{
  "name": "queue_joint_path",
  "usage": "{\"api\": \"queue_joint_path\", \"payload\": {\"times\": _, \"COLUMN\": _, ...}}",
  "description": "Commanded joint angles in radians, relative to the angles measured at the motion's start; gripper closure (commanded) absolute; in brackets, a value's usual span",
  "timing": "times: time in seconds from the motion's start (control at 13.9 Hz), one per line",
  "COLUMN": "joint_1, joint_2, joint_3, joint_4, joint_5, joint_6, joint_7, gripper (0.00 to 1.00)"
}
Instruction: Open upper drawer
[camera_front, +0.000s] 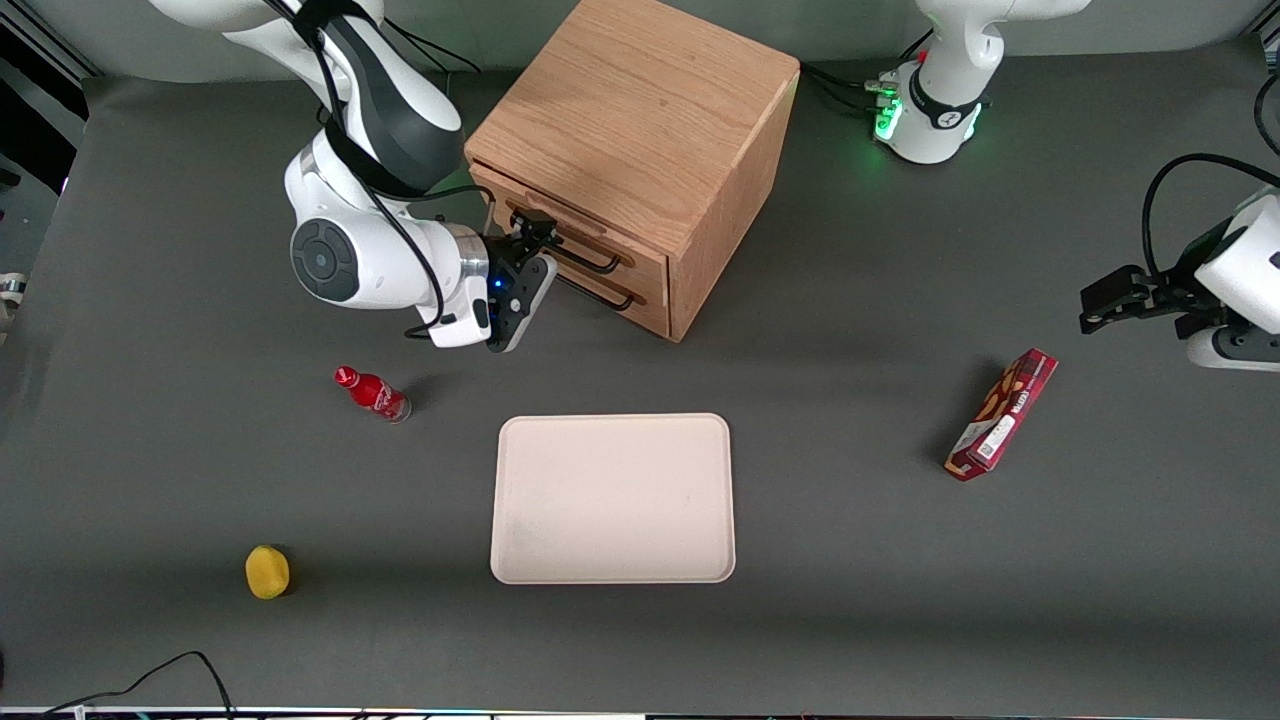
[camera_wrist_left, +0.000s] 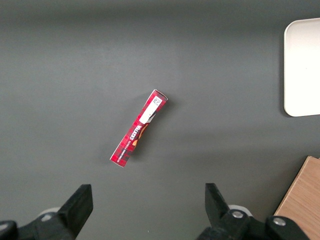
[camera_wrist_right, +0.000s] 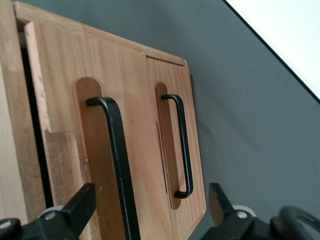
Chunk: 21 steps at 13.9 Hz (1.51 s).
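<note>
The oak cabinet stands at the back of the table. Its upper drawer has a long black wire handle and a raised wooden strip. In the right wrist view the upper drawer front shows close up with its handle and strip. A dark gap runs along its edge by the cabinet frame. My gripper is right in front of this drawer. It is open, and the handle runs between its two fingers without touching either.
The lower drawer with its own black handle lies just beneath. Nearer the front camera are a beige tray, a red bottle and a yellow object. A red box lies toward the parked arm's end.
</note>
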<state>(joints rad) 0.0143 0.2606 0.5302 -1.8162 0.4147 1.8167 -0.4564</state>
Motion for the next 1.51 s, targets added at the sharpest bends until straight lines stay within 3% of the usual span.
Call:
{"api": "queue_joint_path", "payload": {"times": 0.0, "joint_1": -0.008, "joint_2": -0.046, "joint_3": 0.011, "joint_4": -0.066, "joint_5": 0.015, "joint_6": 0.042, "joint_7": -0.019, "gripper": 0.00}}
{"api": "queue_joint_path", "payload": {"times": 0.94, "joint_1": -0.014, "joint_2": -0.026, "joint_3": 0.040, "joint_4": -0.134, "joint_5": 0.006, "joint_6": 0.173, "joint_7": -0.021, "gripper": 0.00}}
{"api": "queue_joint_path", "payload": {"times": 1.44, "joint_1": -0.022, "joint_2": 0.078, "joint_3": 0.022, "joint_4": -0.014, "joint_5": -0.105, "joint_6": 0.165, "joint_7": -0.021, "gripper": 0.00}}
